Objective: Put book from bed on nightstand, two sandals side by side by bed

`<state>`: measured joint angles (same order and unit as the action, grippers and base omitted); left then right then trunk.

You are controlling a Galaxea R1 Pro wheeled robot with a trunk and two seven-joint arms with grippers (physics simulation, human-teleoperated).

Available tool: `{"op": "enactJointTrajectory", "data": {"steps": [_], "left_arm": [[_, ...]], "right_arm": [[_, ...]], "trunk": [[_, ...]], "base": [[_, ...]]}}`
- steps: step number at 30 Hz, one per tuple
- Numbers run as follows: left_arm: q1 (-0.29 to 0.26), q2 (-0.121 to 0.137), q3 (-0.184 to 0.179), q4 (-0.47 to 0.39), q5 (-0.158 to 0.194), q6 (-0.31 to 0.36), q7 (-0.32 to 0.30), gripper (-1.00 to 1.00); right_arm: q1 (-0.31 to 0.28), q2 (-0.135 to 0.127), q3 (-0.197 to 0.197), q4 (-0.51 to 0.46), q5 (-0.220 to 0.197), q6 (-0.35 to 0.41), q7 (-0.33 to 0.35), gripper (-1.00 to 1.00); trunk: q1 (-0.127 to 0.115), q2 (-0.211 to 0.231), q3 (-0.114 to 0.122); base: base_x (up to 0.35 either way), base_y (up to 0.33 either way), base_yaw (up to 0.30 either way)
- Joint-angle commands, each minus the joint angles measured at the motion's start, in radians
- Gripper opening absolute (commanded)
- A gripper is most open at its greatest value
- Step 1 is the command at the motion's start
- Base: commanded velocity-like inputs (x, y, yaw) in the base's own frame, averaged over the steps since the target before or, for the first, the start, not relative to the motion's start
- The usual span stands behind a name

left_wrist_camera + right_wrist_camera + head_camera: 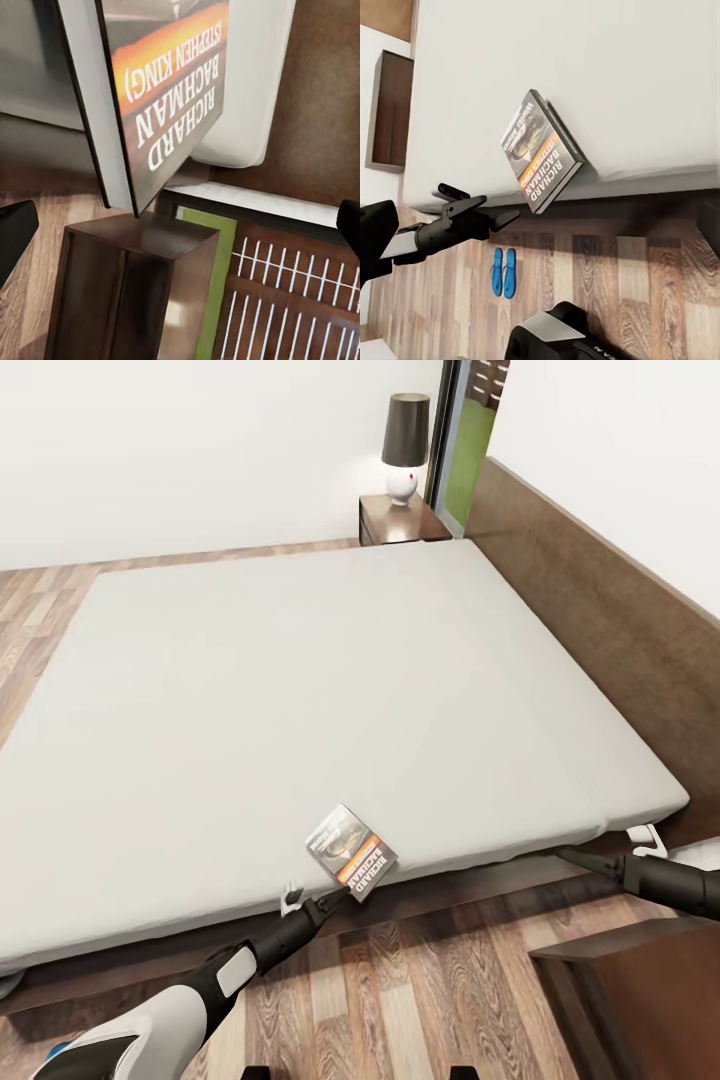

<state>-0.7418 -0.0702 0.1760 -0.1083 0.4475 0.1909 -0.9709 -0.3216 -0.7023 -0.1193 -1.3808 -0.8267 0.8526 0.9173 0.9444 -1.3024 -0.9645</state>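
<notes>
At the near edge of the bed point(300, 700) we see the book point(351, 852) tilted, overhanging the mattress edge. Our left tool point(310, 905) sits just below it with one finger at its lower corner; we cannot tell whether it grips. Right tool point(600, 857) hangs beside the mattress corner, closure unclear. Both sandals point(503, 272) lie side by side on the floor point(400, 1000). One nightstand point(400, 520) bears a lamp point(404, 445).

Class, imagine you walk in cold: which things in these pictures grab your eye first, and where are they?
The big pale grey mattress dominates, with a small dark paperback with an orange band at its near edge, just off the left gripper. A pair of bright blue sandals lies side by side on the wood-plank floor beside the bed.
</notes>
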Motion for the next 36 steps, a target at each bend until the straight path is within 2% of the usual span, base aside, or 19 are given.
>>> {"op": "enactJointTrajectory", "data": {"steps": [1, 28, 36], "left_arm": [[0.0, 0.0, 0.008, 0.0, -0.003, 0.01, -0.004, 1.0], [-0.001, 0.0, 0.01, 0.001, -0.001, 0.01, -0.006, 1.0], [0.0, 0.0, 0.008, 0.0, -0.001, 0.01, -0.005, 1.0]], "right_arm": [[-0.001, 0.0, 0.0, 0.0, -0.002, 0.005, 0.002, 1.0], [-0.001, 0.0, 0.0, 0.0, -0.002, 0.005, 0.002, 1.0], [-0.001, 0.0, 0.0, -0.001, -0.002, 0.005, 0.002, 1.0]], "trunk": [[0.0, -0.001, -0.001], [0.0, -0.001, -0.001], [0.0, -0.001, -0.001]], "base": [[0.0, 0.0, 0.0], [0.0, -0.021, 0.0], [0.134, 0.0, 0.0]]}}
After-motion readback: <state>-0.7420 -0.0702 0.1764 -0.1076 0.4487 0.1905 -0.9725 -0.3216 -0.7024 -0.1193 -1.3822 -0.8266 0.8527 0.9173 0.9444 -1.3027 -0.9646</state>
